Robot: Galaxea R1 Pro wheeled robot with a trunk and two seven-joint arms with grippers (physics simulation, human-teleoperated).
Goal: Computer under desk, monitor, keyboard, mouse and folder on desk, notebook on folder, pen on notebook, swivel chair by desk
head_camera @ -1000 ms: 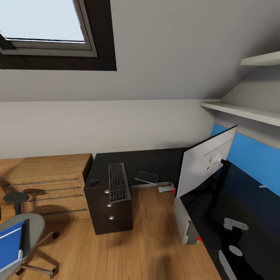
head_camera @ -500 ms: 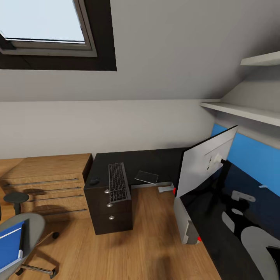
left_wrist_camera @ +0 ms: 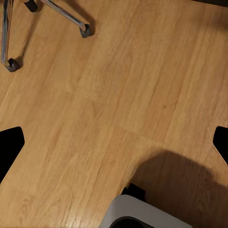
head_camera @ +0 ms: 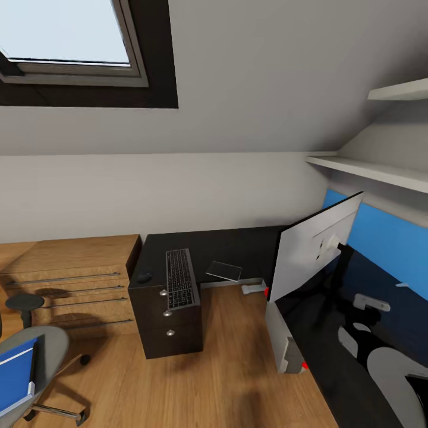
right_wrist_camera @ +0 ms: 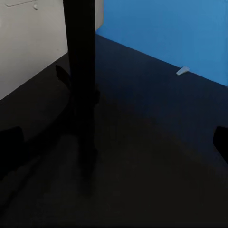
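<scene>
Nearby, off the desk, left gripper (left_wrist_camera: 114, 142) above the plank floor (left_wrist_camera: 118, 85), fingers spread wide, gripping nothing. Right gripper (right_wrist_camera: 114, 142) over the desk (head_camera: 238, 244), beside the monitor's thin black stand (right_wrist_camera: 80, 85), fingers likewise wide apart and empty. Left of the desk, swivel chair (head_camera: 35, 362) with the blue folder (head_camera: 15, 371) on its seat. Against the desk's front edge, on the floor, computer (head_camera: 284, 342). On the desk, monitor (head_camera: 315, 252), white back showing. Farther along, at the desk's inner edge, notebook (head_camera: 224, 270); at the desk's left end, keyboard (head_camera: 181, 277) and mouse (head_camera: 144, 277) atop the black three-drawer cabinet (head_camera: 172, 333).
</scene>
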